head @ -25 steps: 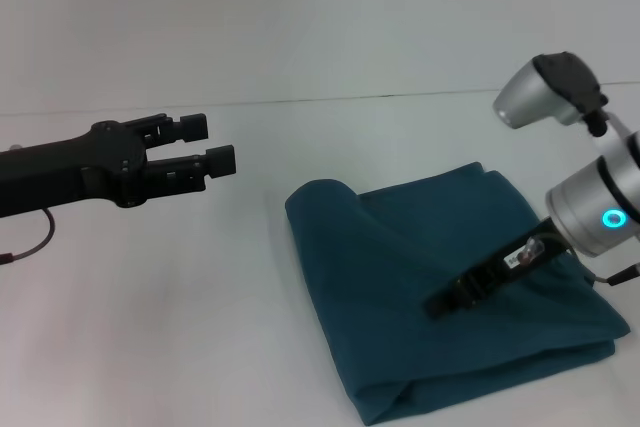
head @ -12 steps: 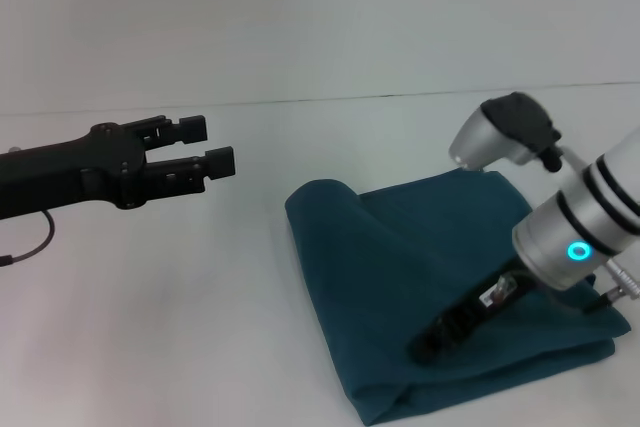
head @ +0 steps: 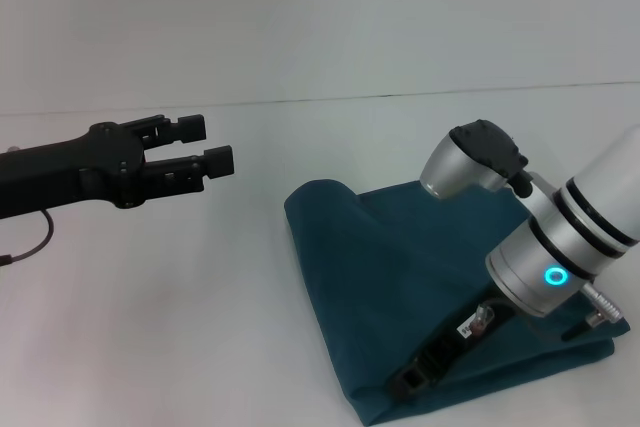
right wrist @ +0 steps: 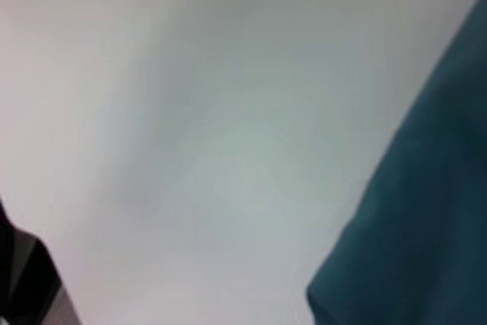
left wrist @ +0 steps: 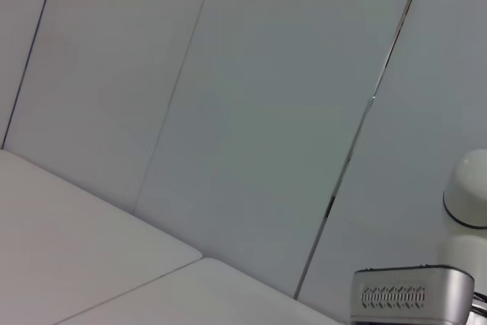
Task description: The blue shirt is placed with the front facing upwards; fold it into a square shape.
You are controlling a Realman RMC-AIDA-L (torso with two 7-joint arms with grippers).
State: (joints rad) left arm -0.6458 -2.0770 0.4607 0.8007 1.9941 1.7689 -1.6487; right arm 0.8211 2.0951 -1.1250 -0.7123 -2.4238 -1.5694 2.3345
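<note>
The blue shirt (head: 420,292) lies folded into a thick, rough square on the table (head: 180,297), the right gripper (head: 415,379) low at its near edge, fingers unreadable, probably neatening it, while the left gripper (head: 215,145) hovers well left, wide open, empty.

A small white label is on the right gripper.

lab, bare white table (head: 200,297), panelled wall (left wrist: 228,112)
</note>
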